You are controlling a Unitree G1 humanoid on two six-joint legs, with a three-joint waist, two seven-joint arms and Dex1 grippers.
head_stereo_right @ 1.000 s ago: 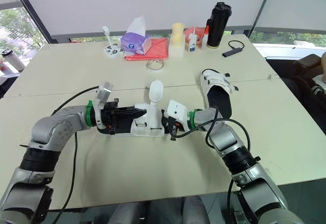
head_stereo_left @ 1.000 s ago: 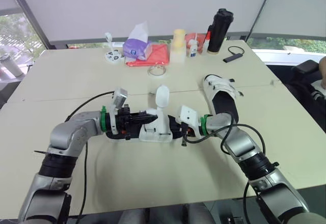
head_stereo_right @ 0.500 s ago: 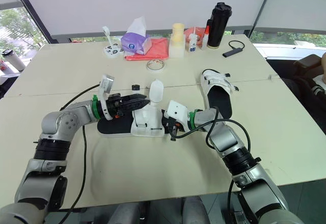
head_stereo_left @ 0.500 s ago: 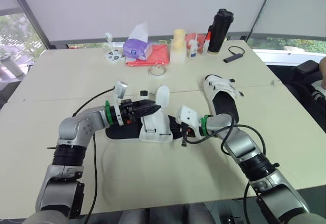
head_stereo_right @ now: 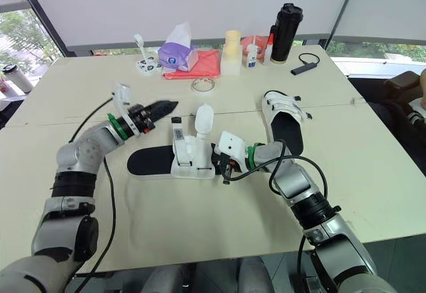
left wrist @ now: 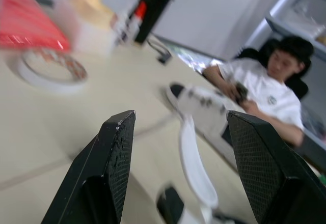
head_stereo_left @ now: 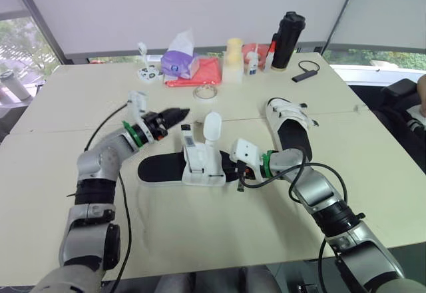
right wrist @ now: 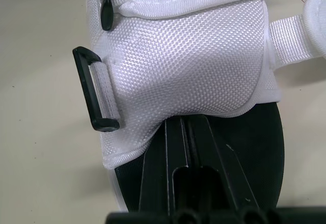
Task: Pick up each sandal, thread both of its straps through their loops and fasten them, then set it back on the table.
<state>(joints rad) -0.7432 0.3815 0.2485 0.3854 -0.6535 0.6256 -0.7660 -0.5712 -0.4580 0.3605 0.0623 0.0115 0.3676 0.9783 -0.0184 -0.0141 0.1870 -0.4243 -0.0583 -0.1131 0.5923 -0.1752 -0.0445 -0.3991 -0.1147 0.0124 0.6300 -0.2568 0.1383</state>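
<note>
One desk point(head_stereo_left: 200, 240): pale, with a seam across its middle; it carries both sandals, and clutter along the far edge.
Room: white blinds behind, with windows showing greenery at either side; a seated person point(left wrist: 265, 89) is beyond the desk.
Far edge: purple tissue box point(head_stereo_left: 177, 63), red cloth point(head_stereo_left: 205, 72), black bottle point(head_stereo_left: 286, 40), tape roll point(head_stereo_left: 206, 92).
Near sandal point(head_stereo_left: 200, 168): flat at the desk's centre, black sole, white upper; one strap point(head_stereo_left: 212, 125) stands upright, unfastened.
Far sandal point(head_stereo_left: 289, 123): flat, off to the right, apart from both pincers.
Sandal to pincers: the near sandal lies between them, the right one at its right end, the left one behind its left half, well clear.
Left pincer point(head_stereo_left: 180, 113): raised over the desk, fingers point(left wrist: 114, 147) spread wide, holding nothing.
Right pincer point(head_stereo_left: 233, 169): low against the black sole, just beside the white upper; whether it grips cannot be told.
</note>
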